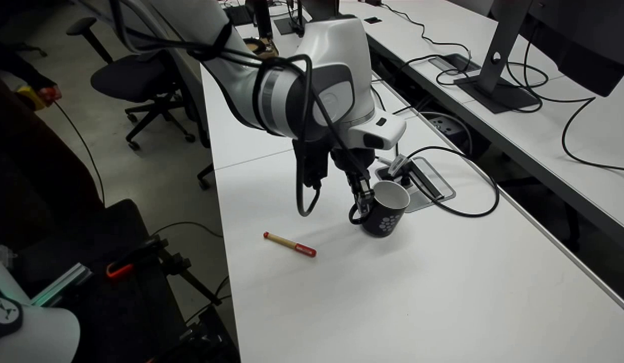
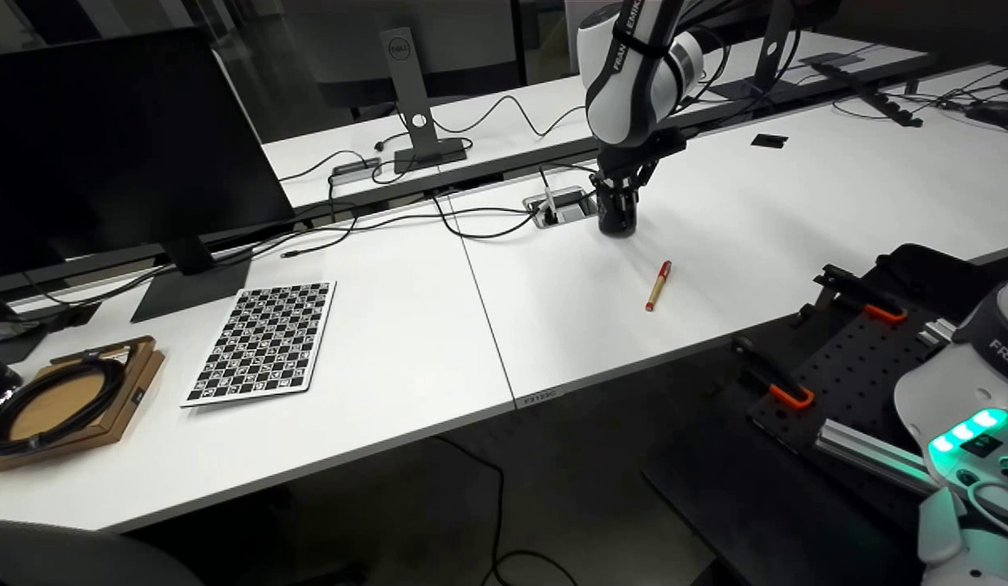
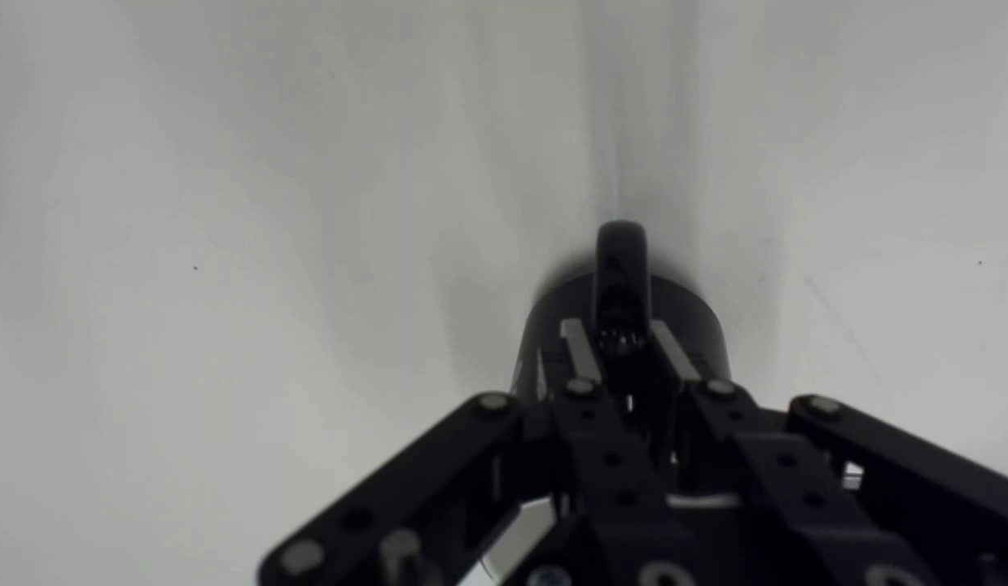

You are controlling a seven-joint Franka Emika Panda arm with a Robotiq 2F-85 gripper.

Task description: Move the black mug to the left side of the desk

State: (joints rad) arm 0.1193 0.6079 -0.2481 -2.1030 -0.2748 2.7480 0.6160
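The black mug stands upright on or just above the white desk, close to the metal cable-port box; I cannot tell whether its base touches. It has a pale interior and a patch of grey dots. It also shows in an exterior view, partly hidden by the fingers. My gripper points down at the mug's handle side. In the wrist view the jaws are narrow, one finger on each side of the handle, and look shut on it. The mug's body lies behind the fingers, its opening mostly hidden.
A red and tan marker lies on the desk near the mug. The cable-port box has plugs and a looping black cable right beside the mug. A checkered board, a cardboard box and a monitor stand farther along the desk.
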